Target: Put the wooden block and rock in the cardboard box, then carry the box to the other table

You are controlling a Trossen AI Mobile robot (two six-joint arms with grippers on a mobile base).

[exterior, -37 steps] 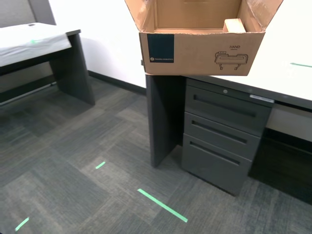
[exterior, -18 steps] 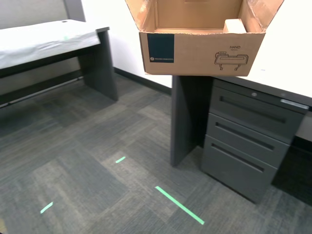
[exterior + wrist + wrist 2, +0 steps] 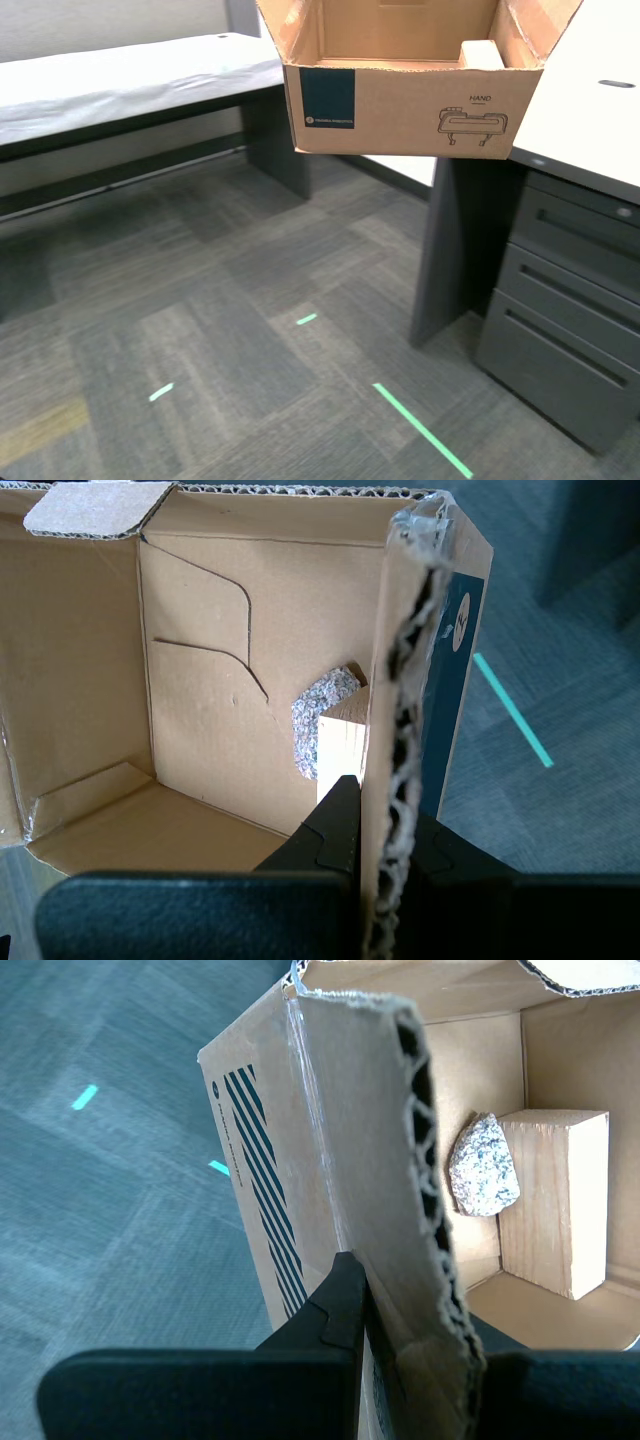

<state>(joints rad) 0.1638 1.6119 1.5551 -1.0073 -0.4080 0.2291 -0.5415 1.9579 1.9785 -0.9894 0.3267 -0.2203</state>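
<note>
The cardboard box [image 3: 400, 105] hangs in the air at the top of the exterior view, flaps up, teal label facing the camera. A corner of the wooden block [image 3: 481, 53] shows inside it. In the second wrist view my second gripper [image 3: 400, 1335] is shut on one side wall of the box [image 3: 270, 1160]; the rock [image 3: 483, 1168] leans against the wooden block [image 3: 555, 1200] on the floor of the box. My first gripper [image 3: 385, 830] is shut on the opposite wall [image 3: 400, 680], with the rock [image 3: 322, 725] and a sliver of block [image 3: 345, 748] beyond it.
The other table [image 3: 130, 85], under a wrinkled white sheet, stands at the exterior view's left, with a dark panel leg [image 3: 275, 140]. The off-white table [image 3: 590, 100] and its drawer unit [image 3: 570, 300] fill the exterior view's right. Grey carpet carries green tape marks [image 3: 420, 430].
The camera has swung: the sheet-covered table has come further into view and the drawer unit has slid toward the exterior view's right. The box keeps its place in the frame, held by both grippers.
</note>
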